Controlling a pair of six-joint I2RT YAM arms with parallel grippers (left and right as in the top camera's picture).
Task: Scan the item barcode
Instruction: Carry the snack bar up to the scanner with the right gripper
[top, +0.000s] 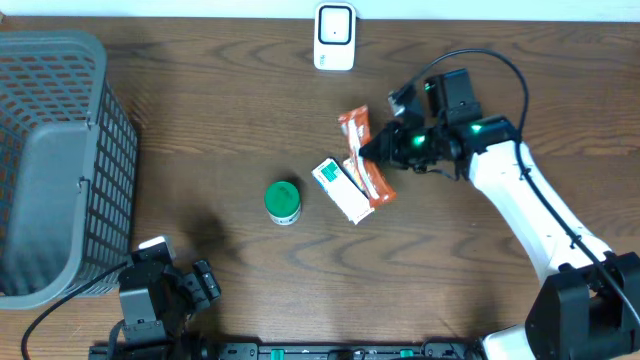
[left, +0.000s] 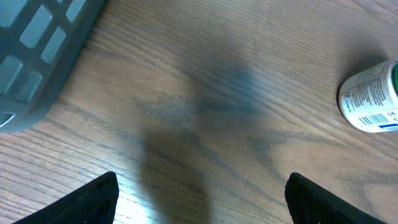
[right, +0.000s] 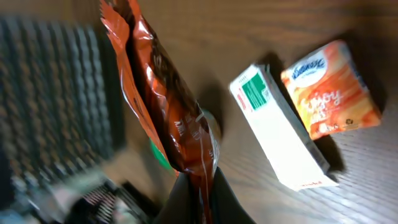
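two end effectors share our worktop (top: 200, 130): the right end effector (top: 374, 150) is clamped on the middle of the wrapper (top: 352, 128), lifted, its long axis running away on both sides of the grip. the scanner (top: 334, 37) stands beyond the wrapper's far end, much nearer than to the left end effector (top: 195, 285), which gapes empty.

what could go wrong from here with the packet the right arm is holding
1. The right gripper pinches the brown snack packet near the middle of its crinkly wrapper, so it may slip or swing in transit.
2. No barcode shows on the packet in any view, so it may reach the scanner facing the wrong way.
3. The white box and orange pack lie on the table beneath; a low move could knock them.
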